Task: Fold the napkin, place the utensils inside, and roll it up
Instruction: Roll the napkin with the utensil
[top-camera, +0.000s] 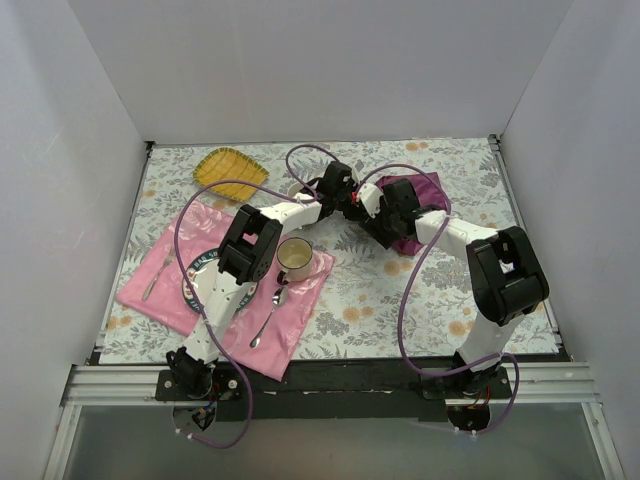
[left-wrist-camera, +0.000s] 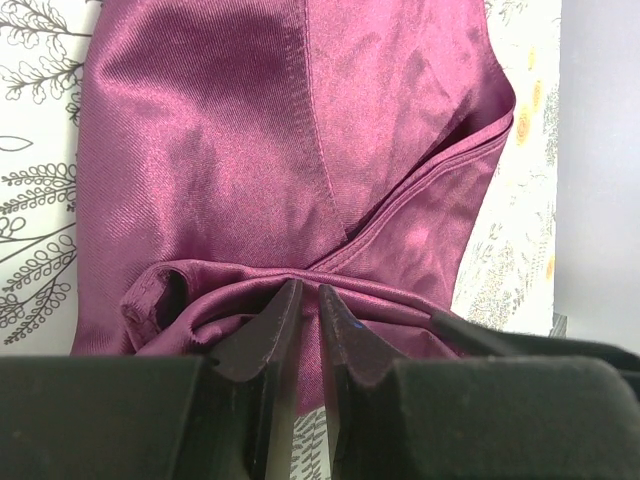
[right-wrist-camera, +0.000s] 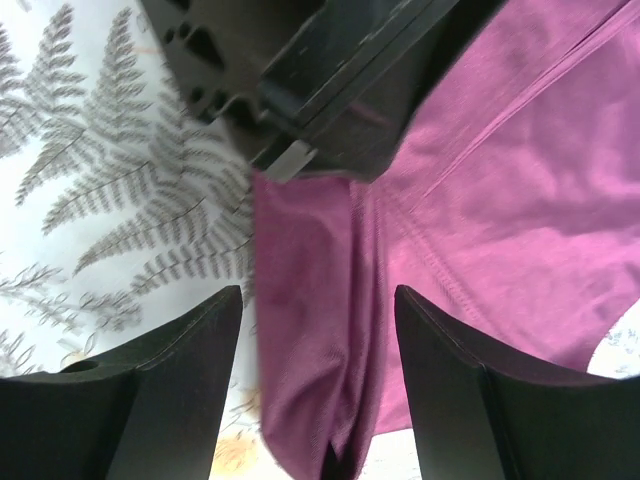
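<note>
The dark purple satin napkin (top-camera: 418, 190) lies bunched at the back middle-right of the table, largely under both grippers. In the left wrist view the napkin (left-wrist-camera: 260, 150) is folded over, with a rolled ridge along its near edge. My left gripper (left-wrist-camera: 303, 292) is shut on that ridge, with cloth pinched between the fingers. My right gripper (right-wrist-camera: 318, 300) is open, and its fingers straddle a hanging fold of the napkin (right-wrist-camera: 330, 360) without touching it. The left gripper's body (right-wrist-camera: 320, 70) is just beyond. In the top view the two grippers, left (top-camera: 352, 196) and right (top-camera: 384, 214), meet. The blue-handled utensil is not in view.
A pink placemat (top-camera: 305, 318) at the front left holds a plate (top-camera: 197, 268), a mug (top-camera: 294, 258), a silver spoon (top-camera: 270, 315) and a fork (top-camera: 155, 275). A yellow woven dish (top-camera: 230, 168) sits at the back left. White walls enclose the floral tablecloth (top-camera: 450, 300).
</note>
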